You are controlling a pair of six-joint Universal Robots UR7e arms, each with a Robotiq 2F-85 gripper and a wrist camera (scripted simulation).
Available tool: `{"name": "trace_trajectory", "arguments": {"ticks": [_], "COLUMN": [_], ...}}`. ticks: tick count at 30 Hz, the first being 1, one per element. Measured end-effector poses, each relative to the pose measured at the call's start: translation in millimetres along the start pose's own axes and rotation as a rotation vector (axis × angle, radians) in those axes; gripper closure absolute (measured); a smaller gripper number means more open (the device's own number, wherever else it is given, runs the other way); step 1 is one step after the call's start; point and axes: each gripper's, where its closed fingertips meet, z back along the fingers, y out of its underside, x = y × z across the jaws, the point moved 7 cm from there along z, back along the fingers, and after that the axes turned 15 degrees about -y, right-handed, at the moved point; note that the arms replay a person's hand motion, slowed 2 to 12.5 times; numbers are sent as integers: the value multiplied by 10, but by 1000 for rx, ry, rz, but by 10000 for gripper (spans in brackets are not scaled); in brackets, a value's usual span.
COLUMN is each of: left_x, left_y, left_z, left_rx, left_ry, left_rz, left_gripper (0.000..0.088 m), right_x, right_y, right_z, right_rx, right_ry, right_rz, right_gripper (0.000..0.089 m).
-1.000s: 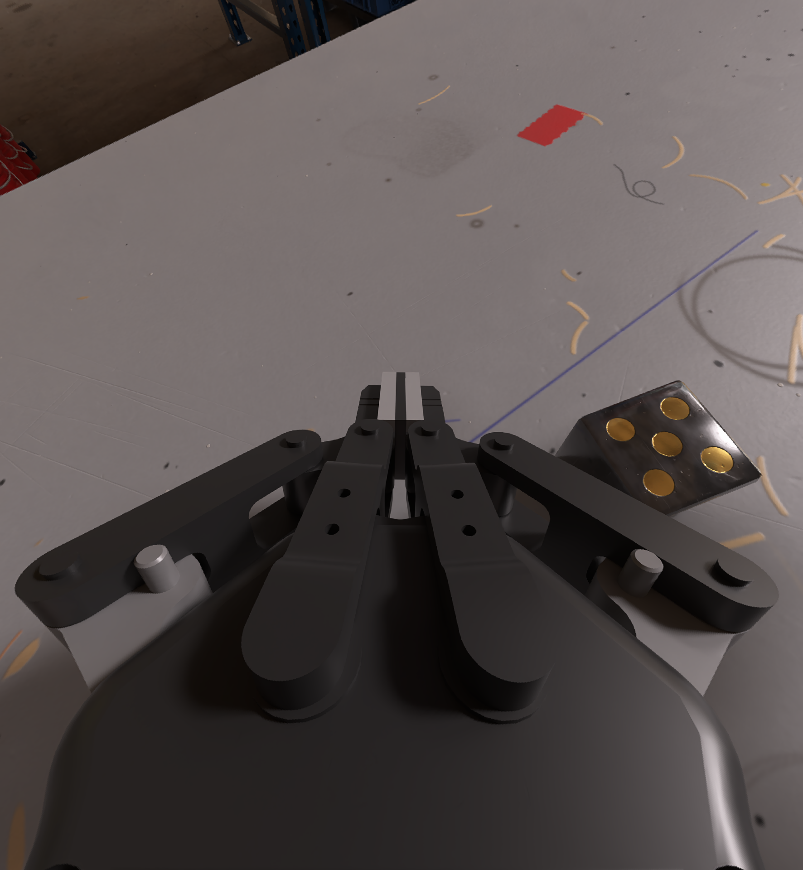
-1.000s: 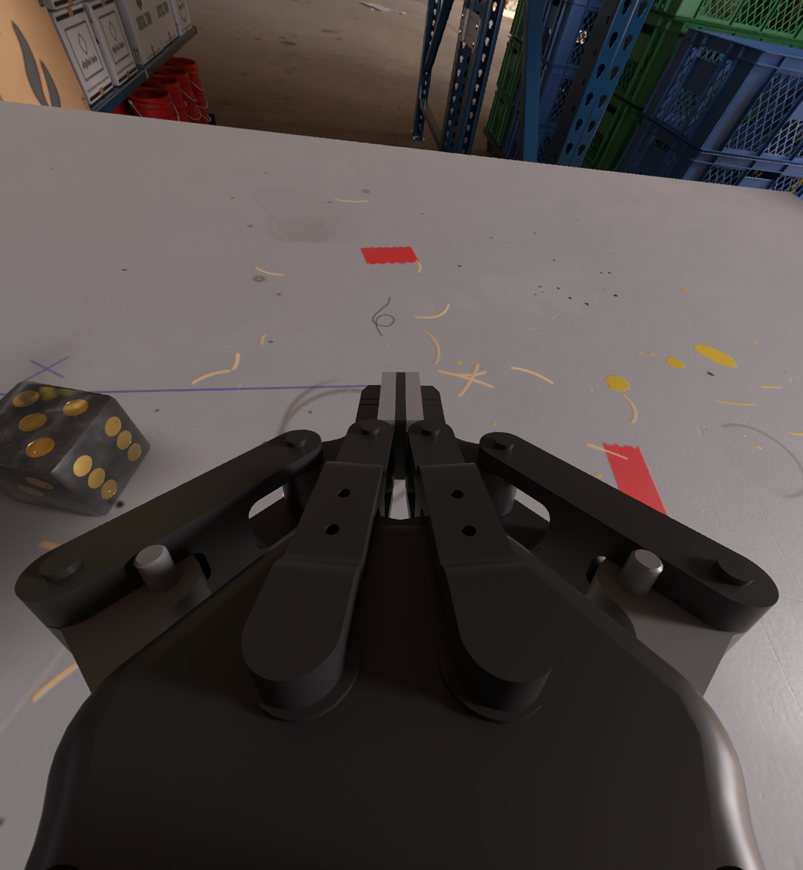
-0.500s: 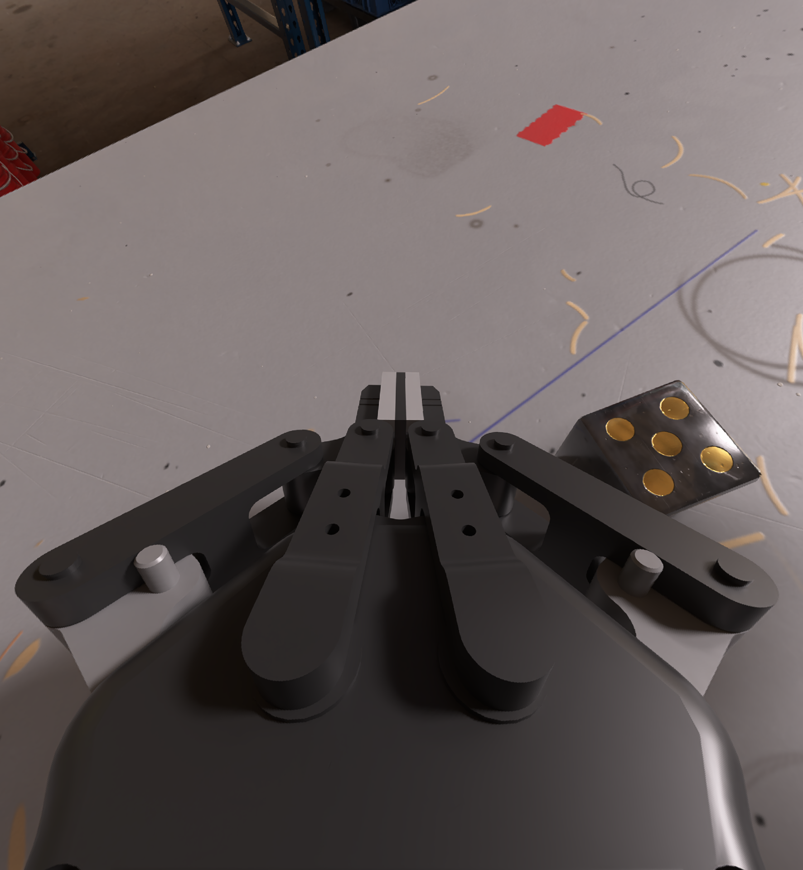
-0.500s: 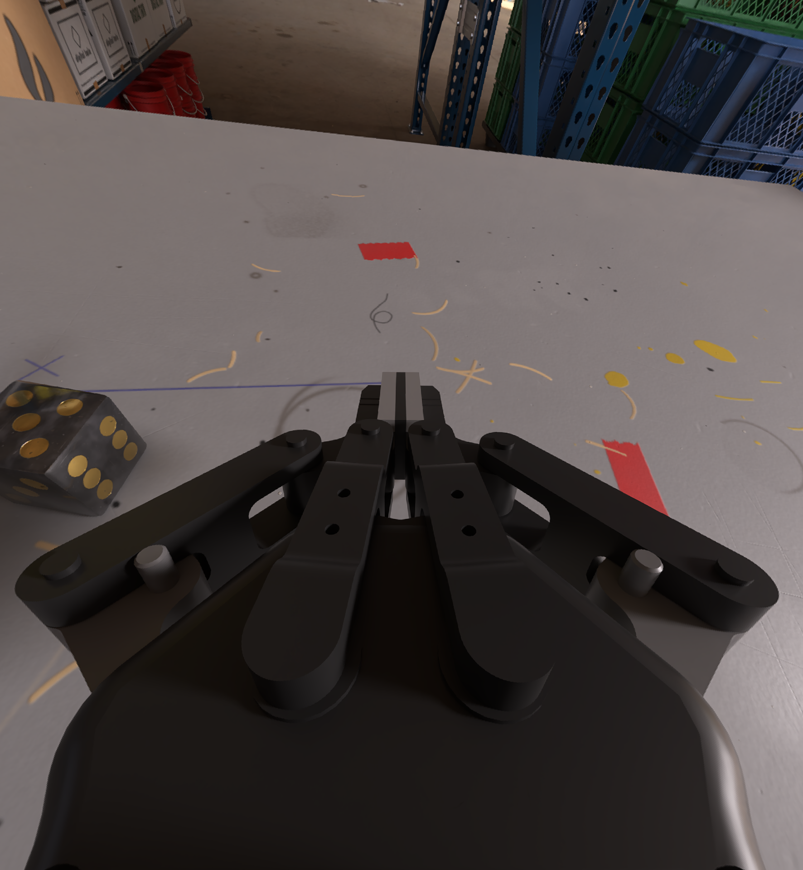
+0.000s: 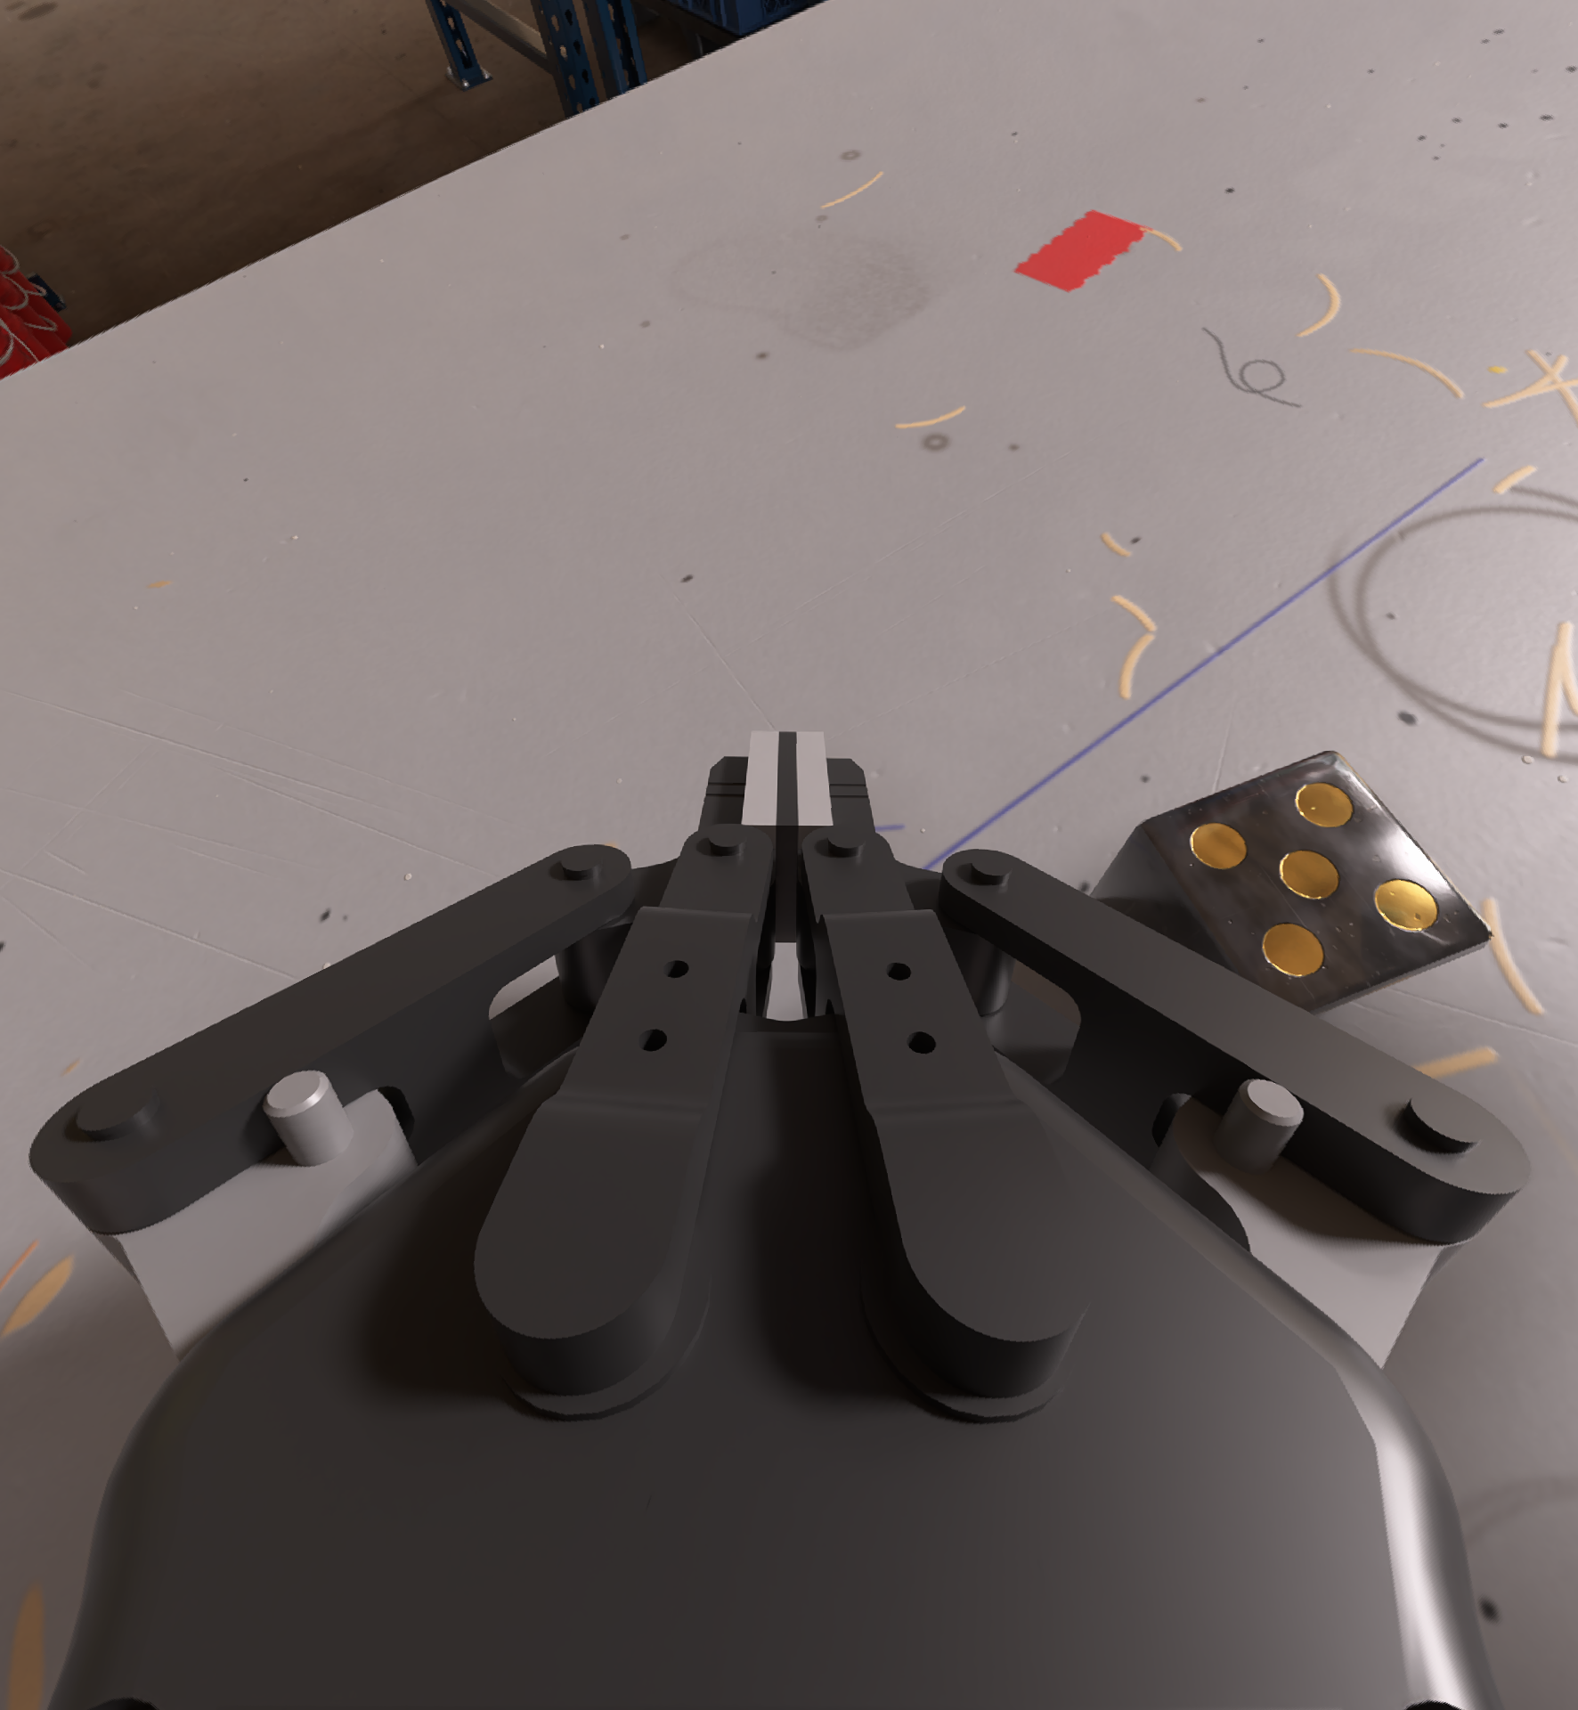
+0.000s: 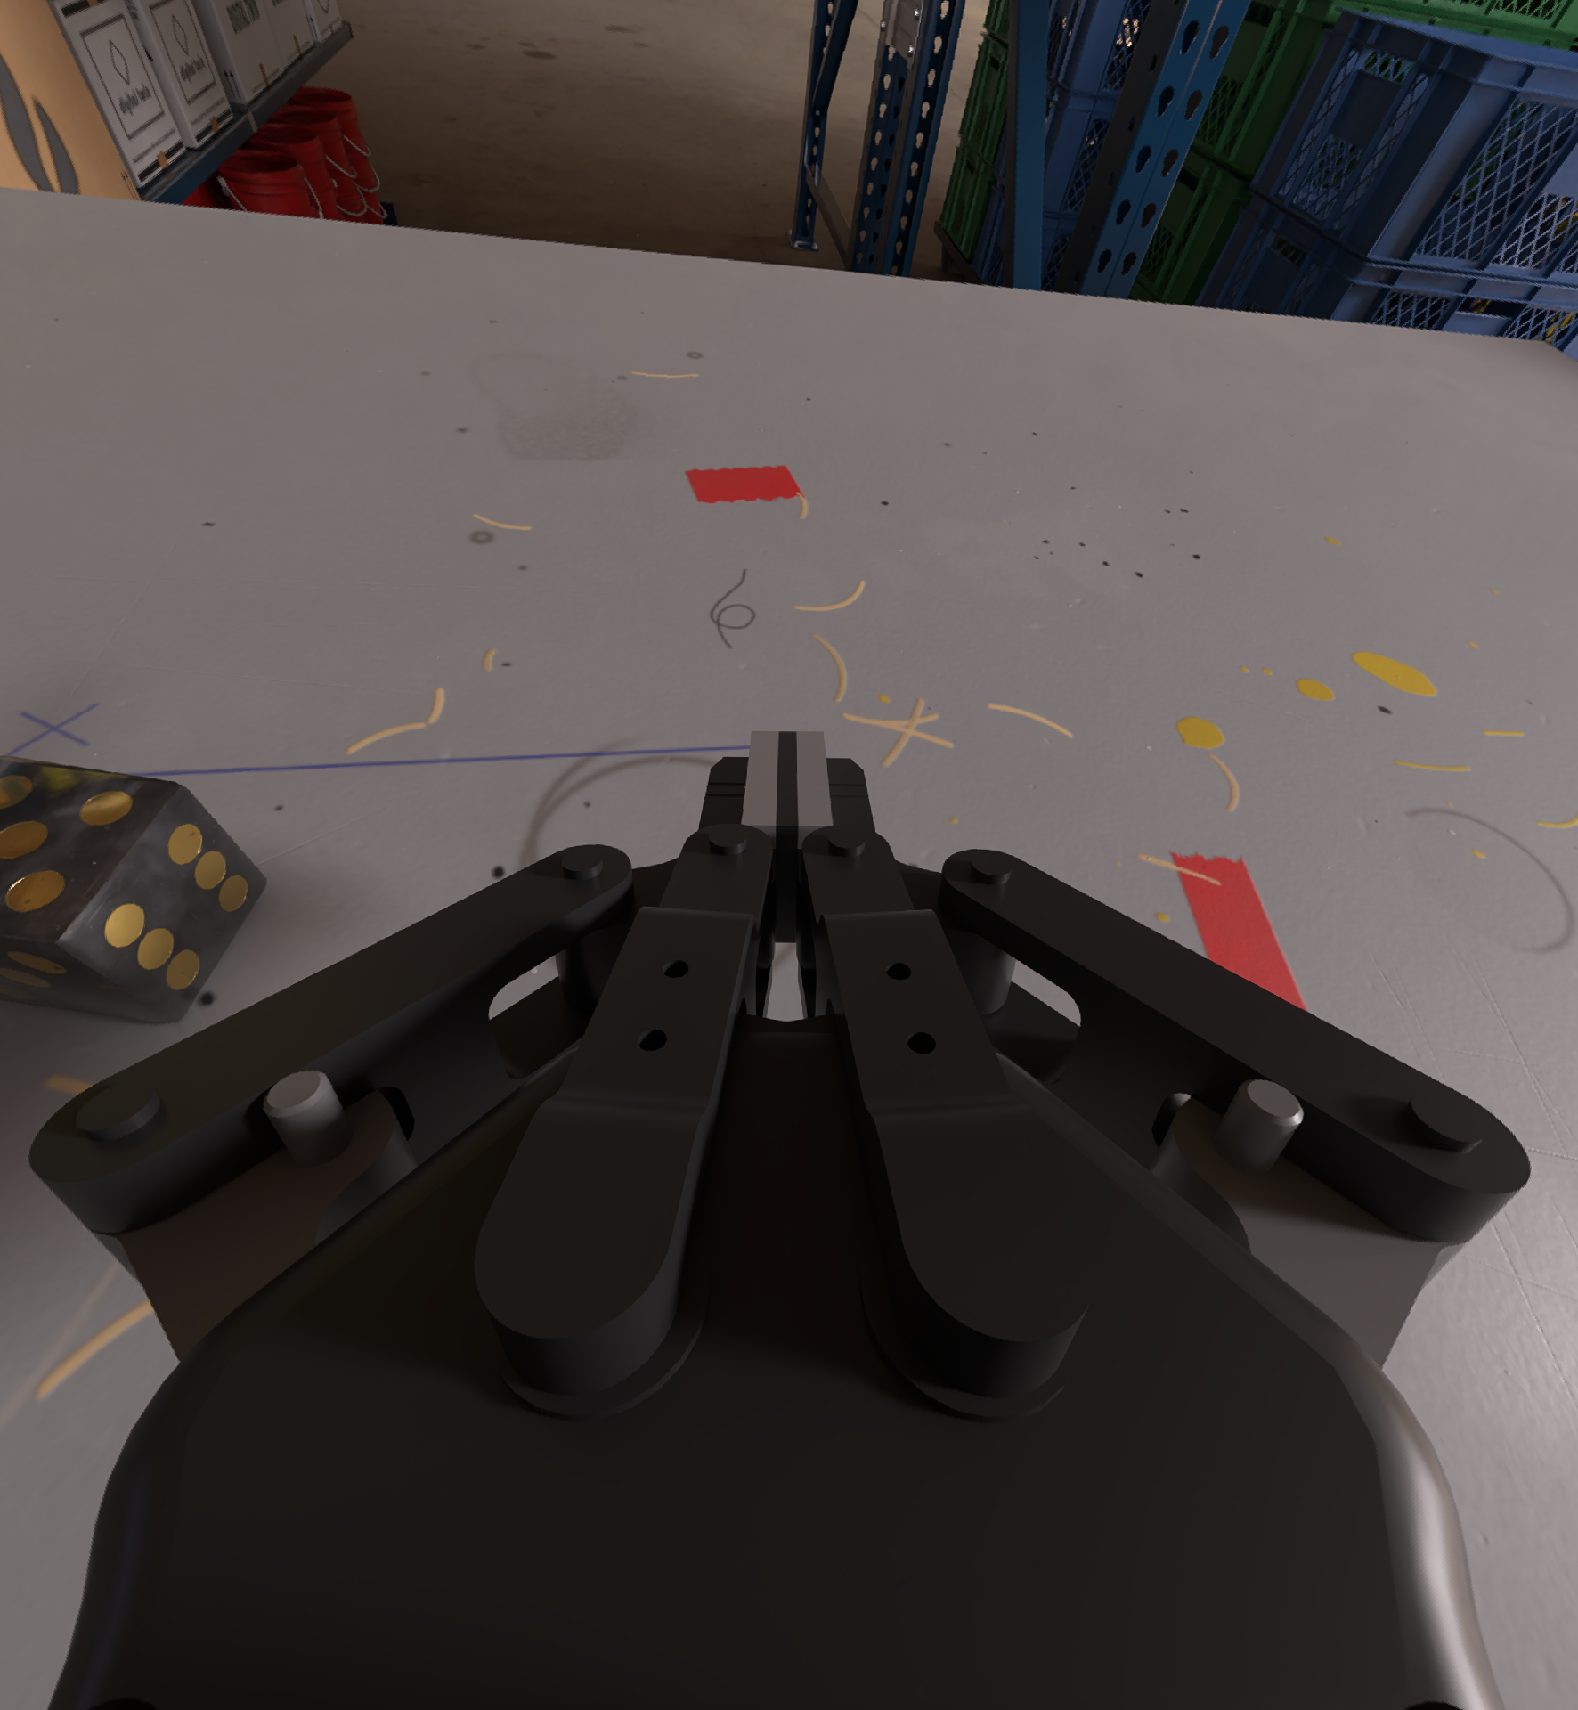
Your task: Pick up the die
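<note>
The die [image 5: 1303, 879] is a dark grey cube with gold pips, resting on the grey table [image 5: 489, 555]. In the left wrist view it lies to the right of my left gripper [image 5: 786, 777], partly hidden behind the gripper's right linkage. My left gripper is shut and empty, above the table. In the right wrist view the die [image 6: 91, 888] lies at the far left, to the left of my right gripper [image 6: 786, 777]. My right gripper is shut and empty, away from the die.
Red tape patches [image 6: 744, 483] [image 6: 1239, 925] and paint marks lie flat on the table. Beyond the far edge stand blue racking [image 6: 878, 130], blue and green crates [image 6: 1433, 157], red buckets [image 6: 304, 167] and cardboard boxes [image 6: 147, 74].
In the right wrist view the die and table marks have drifted slightly left, so my right gripper has shifted a little. The left wrist view is unchanged.
</note>
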Motion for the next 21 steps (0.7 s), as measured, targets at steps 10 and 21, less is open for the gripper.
{"name": "trace_trajectory", "arguments": {"ticks": [10, 21], "left_x": [-2, -5], "left_y": [0, -1], "left_z": [-2, -3], "left_rx": [2, 1], "left_ry": [2, 3], "left_rz": [-2, -5], "left_gripper": [882, 882], "right_x": [17, 39], "right_y": [-6, -16], "right_z": [-1, 1], "right_rx": [-5, -17], "right_ry": [-1, 0], "right_rz": [14, 26], "right_gripper": [893, 893]}}
